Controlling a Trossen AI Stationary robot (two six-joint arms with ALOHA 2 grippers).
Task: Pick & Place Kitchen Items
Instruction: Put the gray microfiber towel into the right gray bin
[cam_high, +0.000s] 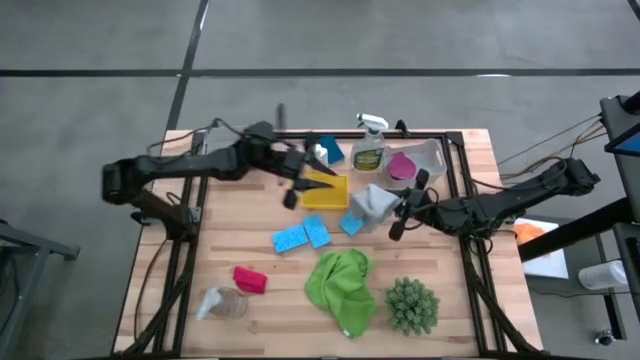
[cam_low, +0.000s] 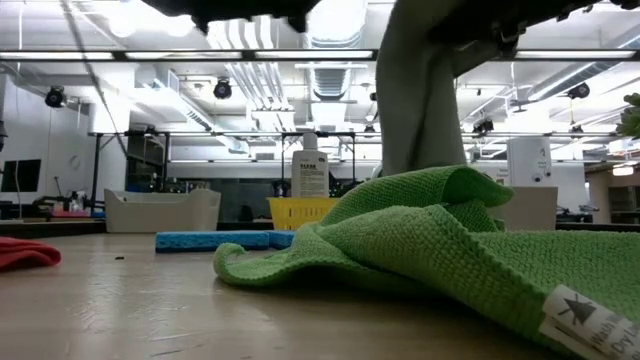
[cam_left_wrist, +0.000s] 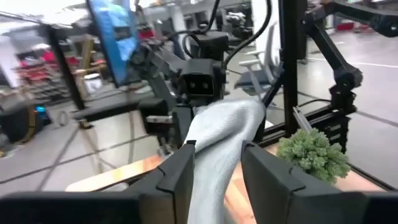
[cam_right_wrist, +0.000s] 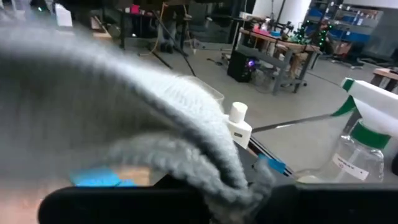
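A grey cloth (cam_high: 372, 203), just right of the yellow tray (cam_high: 326, 191), is gripped in the closed right hand (cam_high: 398, 208); the left hand (cam_high: 300, 180) is part-open and empty. Sponges (cam_high: 302, 236), green cloth (cam_high: 342, 284) and jar (cam_high: 222, 303) are left unsorted on the counter (cam_high: 250, 235). The destination cannot be made out.

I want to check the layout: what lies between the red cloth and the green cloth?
In the high view, bare wood lies between the red cloth and the green cloth.
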